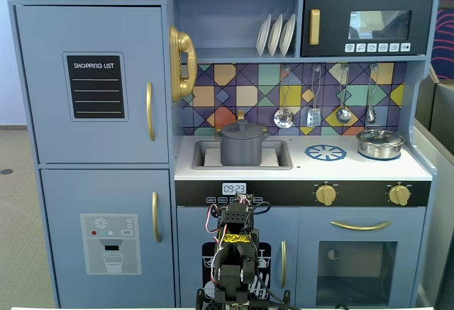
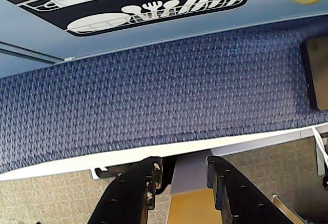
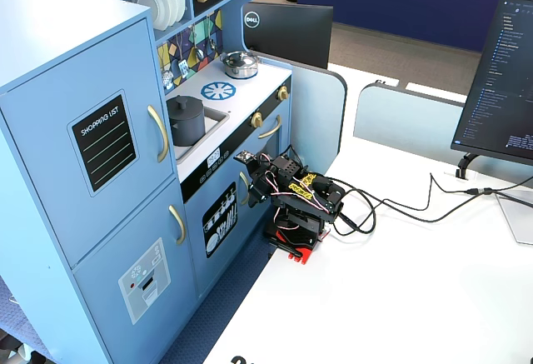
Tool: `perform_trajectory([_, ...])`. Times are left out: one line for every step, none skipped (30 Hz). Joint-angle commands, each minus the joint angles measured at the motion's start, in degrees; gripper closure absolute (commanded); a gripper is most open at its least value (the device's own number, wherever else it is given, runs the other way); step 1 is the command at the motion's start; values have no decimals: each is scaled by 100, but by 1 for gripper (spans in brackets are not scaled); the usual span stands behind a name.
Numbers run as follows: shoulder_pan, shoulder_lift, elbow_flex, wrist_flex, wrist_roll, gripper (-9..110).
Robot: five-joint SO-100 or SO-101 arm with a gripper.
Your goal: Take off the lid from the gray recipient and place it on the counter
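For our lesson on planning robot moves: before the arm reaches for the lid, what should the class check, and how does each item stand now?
1. Lid seated on the gray pot: ok.
2. Pot reachable: it sits in the sink, upright: ok.
3. Free counter for set-down between the burner print and the front edge: ok.
4. Claw empty, jaws parted: ok.
5. Arm near the pot: not ok, folded low below the counter.
6. Silver pot stands apart: ok.
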Motion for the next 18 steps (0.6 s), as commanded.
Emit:
perform_trajectory([88, -35, 0, 1002, -9, 101])
perform_trajectory([88, -35, 0, 1002, -9, 101])
perform_trajectory([79, -35, 0, 1002, 0, 101])
perform_trajectory([79, -35, 0, 1002, 0, 101])
perform_trajectory([79, -35, 0, 1002, 0, 101])
perform_trajectory([79, -35, 0, 1002, 0, 101])
perform_trajectory([79, -35, 0, 1002, 0, 101])
perform_trajectory([79, -35, 0, 1002, 9, 101])
perform_trajectory([70, -35, 0, 1002, 9, 101])
perform_trajectory([70, -35, 0, 1002, 18, 101])
perform_trajectory([53, -35, 0, 1002, 35, 101])
perform_trajectory([35, -35, 0, 1002, 62, 101])
perform_trajectory([35, -35, 0, 932, 105, 101])
perform_trajectory([35, -35, -9, 747, 193, 101])
perform_trajectory([35, -35, -26, 483, 237, 101])
perform_trajectory([70, -35, -114, 211, 264, 101])
perform_trajectory([105, -44, -229, -97, 272, 101])
perform_trajectory([123, -123, -422, -378, 176, 101])
